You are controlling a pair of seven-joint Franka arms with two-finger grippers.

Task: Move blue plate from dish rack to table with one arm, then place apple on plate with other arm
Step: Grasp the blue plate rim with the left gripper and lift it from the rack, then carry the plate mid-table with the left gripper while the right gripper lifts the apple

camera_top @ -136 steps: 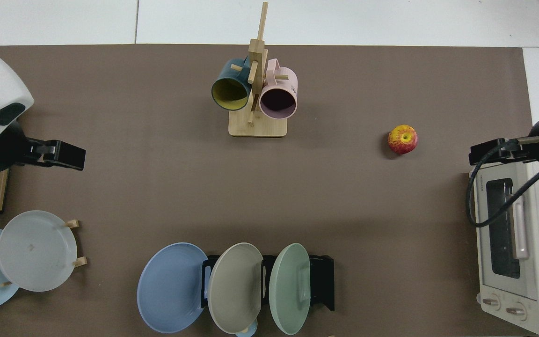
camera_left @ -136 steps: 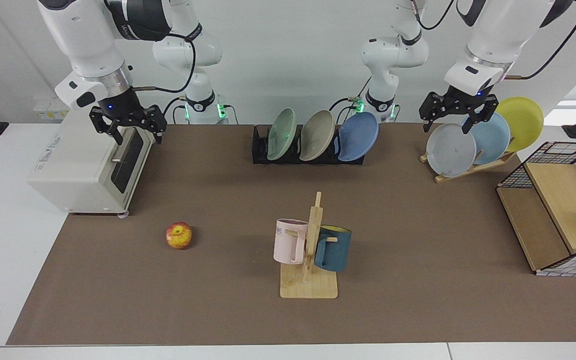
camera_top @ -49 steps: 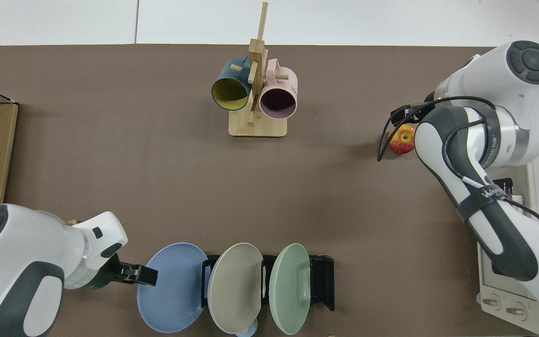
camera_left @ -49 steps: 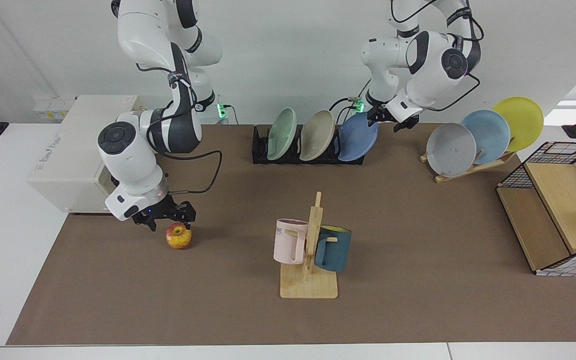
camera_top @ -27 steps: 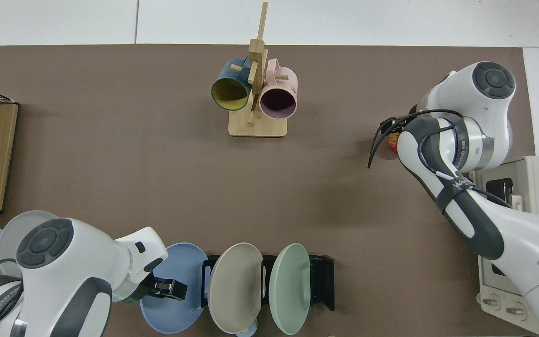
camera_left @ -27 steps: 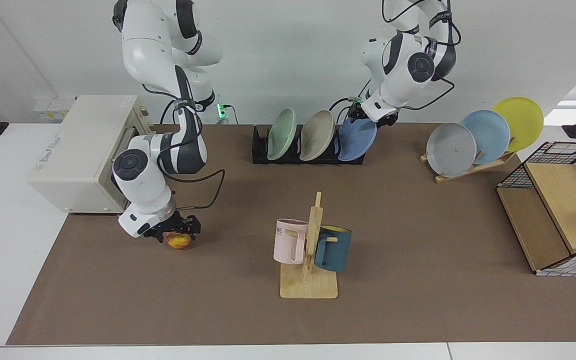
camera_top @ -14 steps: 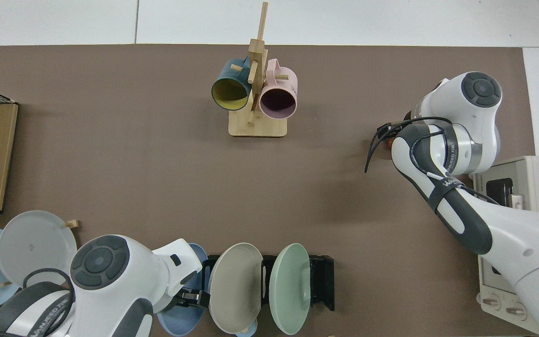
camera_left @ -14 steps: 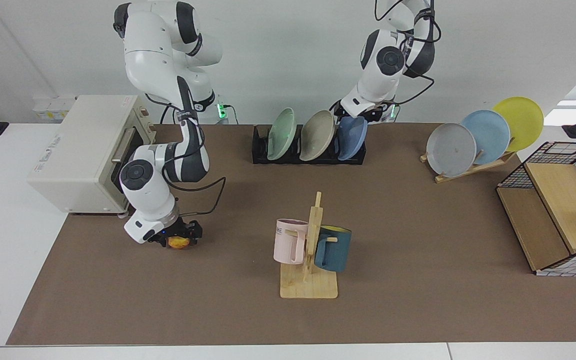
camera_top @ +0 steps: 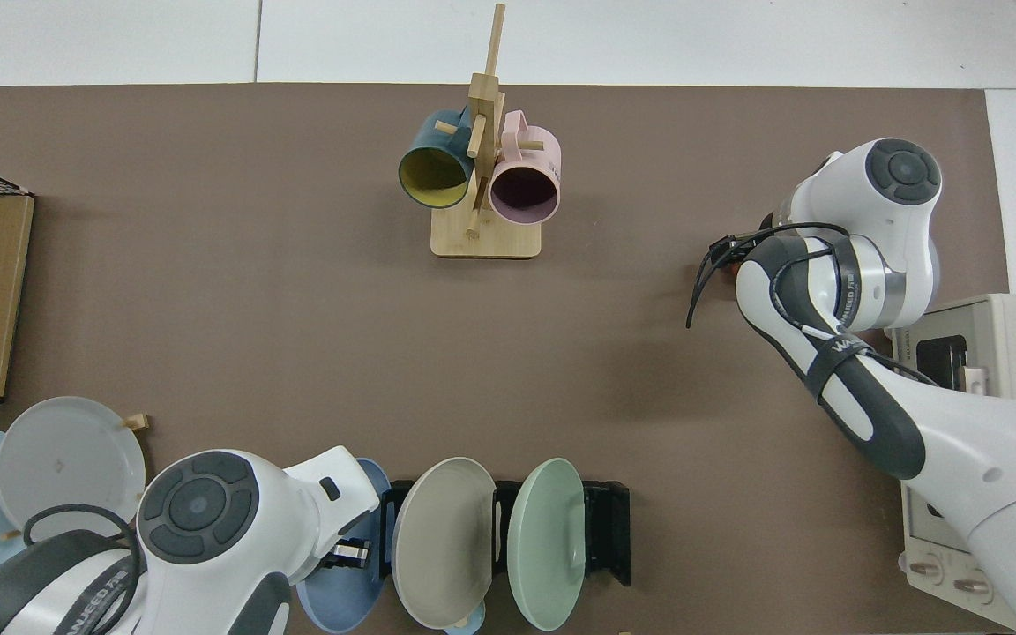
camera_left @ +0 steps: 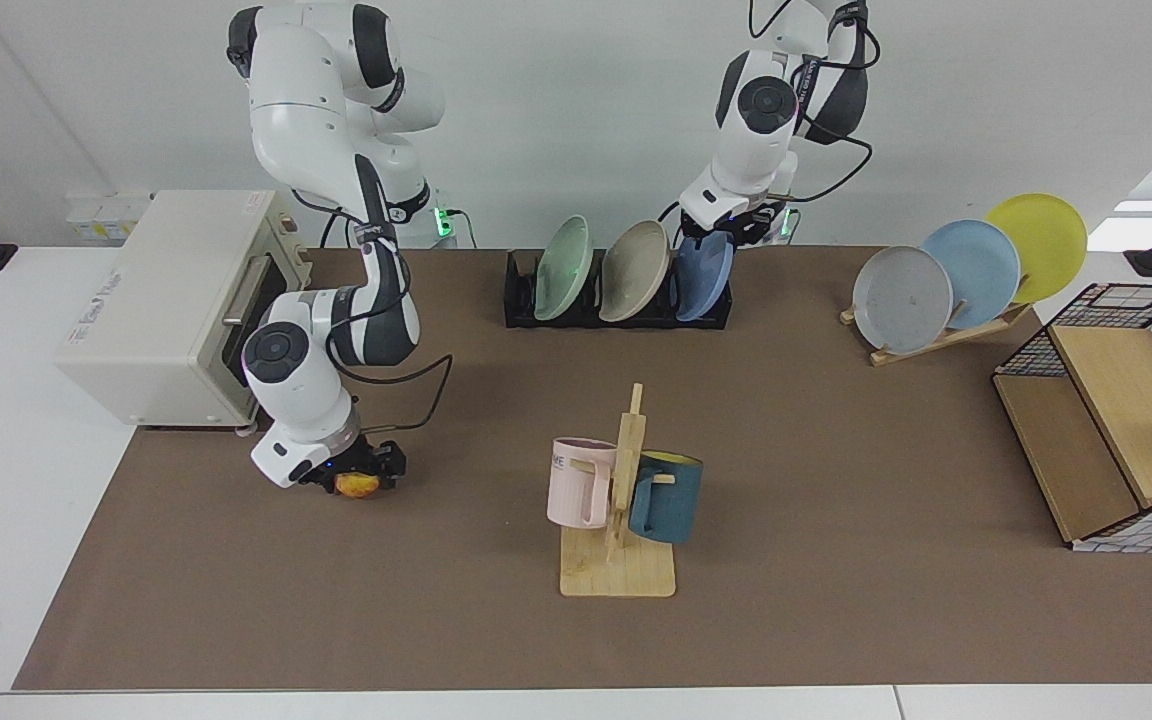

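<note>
The blue plate (camera_left: 702,280) stands nearly upright in the end slot of the black dish rack (camera_left: 521,300), beside a beige and a green plate. My left gripper (camera_left: 726,235) is at the plate's top rim; from above, the left gripper (camera_top: 351,554) lies over the blue plate (camera_top: 324,608). The apple (camera_left: 357,486) rests on the table's brown mat (camera_left: 836,450), and my right gripper (camera_left: 356,478) is down around it. In the top view the right arm hides the apple.
A wooden mug stand (camera_left: 621,500) with a pink and a teal mug is mid-table. A toaster oven (camera_left: 171,310) sits behind the right arm. A wooden stand (camera_left: 946,285) holds grey, pale-blue and yellow plates. A wire-and-wood shelf (camera_left: 1106,420) is beyond it.
The left gripper travelled from the wooden plate stand to the blue plate's rim, and the plate tipped more upright. The right gripper came down from the toaster onto the apple.
</note>
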